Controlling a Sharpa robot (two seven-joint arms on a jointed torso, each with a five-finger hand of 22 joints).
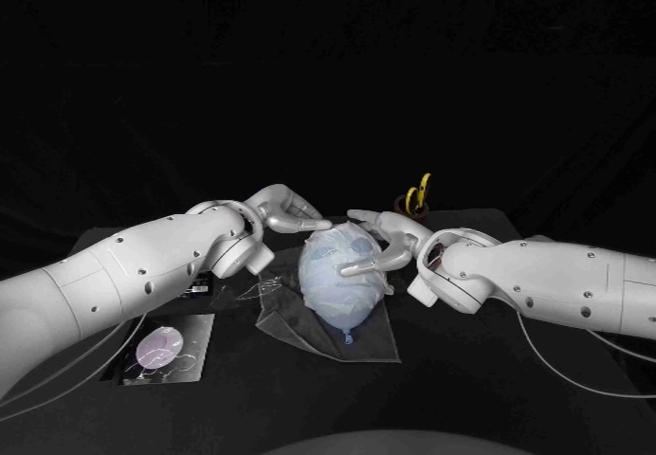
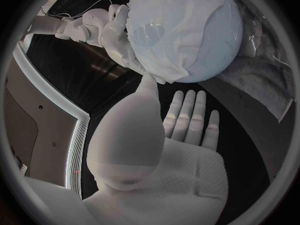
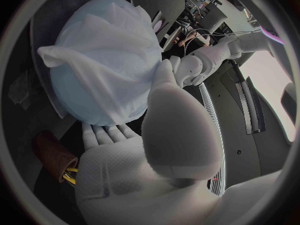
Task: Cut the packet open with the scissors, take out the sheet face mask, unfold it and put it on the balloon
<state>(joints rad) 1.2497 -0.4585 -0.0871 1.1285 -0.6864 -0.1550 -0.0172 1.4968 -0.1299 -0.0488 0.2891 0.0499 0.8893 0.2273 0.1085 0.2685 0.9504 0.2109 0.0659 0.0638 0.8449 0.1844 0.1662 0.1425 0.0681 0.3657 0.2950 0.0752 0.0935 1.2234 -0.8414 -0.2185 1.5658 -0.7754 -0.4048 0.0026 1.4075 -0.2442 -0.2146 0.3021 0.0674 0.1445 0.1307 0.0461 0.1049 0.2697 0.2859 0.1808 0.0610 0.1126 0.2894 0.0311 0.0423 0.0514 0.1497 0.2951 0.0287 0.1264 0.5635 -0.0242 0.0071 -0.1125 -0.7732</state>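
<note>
Silver fingers of my left robot hand (image 1: 290,216) are spread apart and grip nothing, the thumb tip just touching the edge of the white sheet face mask (image 3: 106,50). My right robot hand (image 1: 383,245) lies against the side of the pale blue rubber balloon (image 3: 87,105) at centre frame; I cannot tell whether it actually grips. The mask drapes the balloon, wrinkled. I judge it limp, clingy and easily torn, so I'd pinch its loose edges and smooth gently. The balloon is light and may roll on the black bench (image 1: 479,379).
</note>
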